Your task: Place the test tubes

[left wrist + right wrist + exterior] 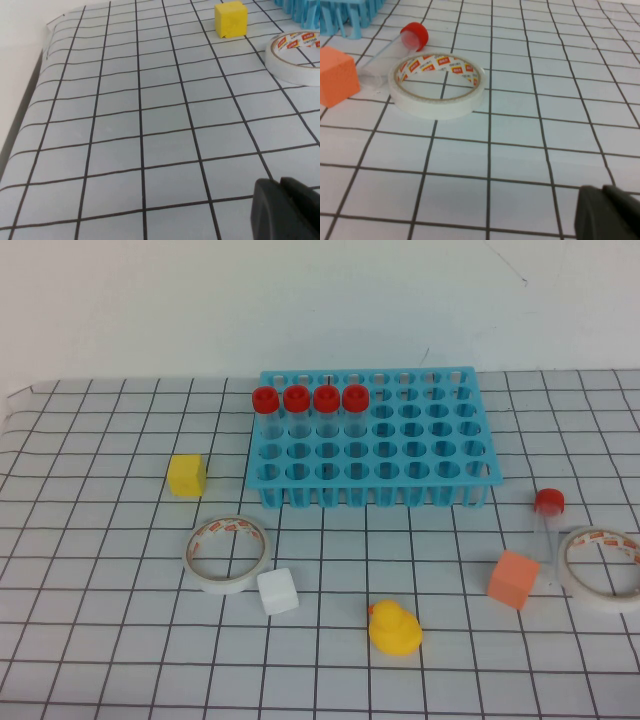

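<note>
A blue test-tube rack (430, 455) stands at the middle back of the table, with several red-capped tubes (311, 405) upright in a row in its left part. One more clear, red-capped tube (546, 525) lies flat on the table to the right of the rack, between an orange cube (513, 579) and a tape roll (600, 598). In the right wrist view that tube (395, 47) lies beyond the roll (437, 107). Neither arm shows in the high view. My left gripper (280, 182) is shut and empty above bare table. My right gripper (602, 189) is likewise shut and empty, short of the roll.
Left of the rack sits a yellow cube (187, 475). A second tape roll (225, 585), a white cube (277, 591) and a yellow rubber duck (393, 628) lie in front. The table's left edge (30, 95) shows in the left wrist view.
</note>
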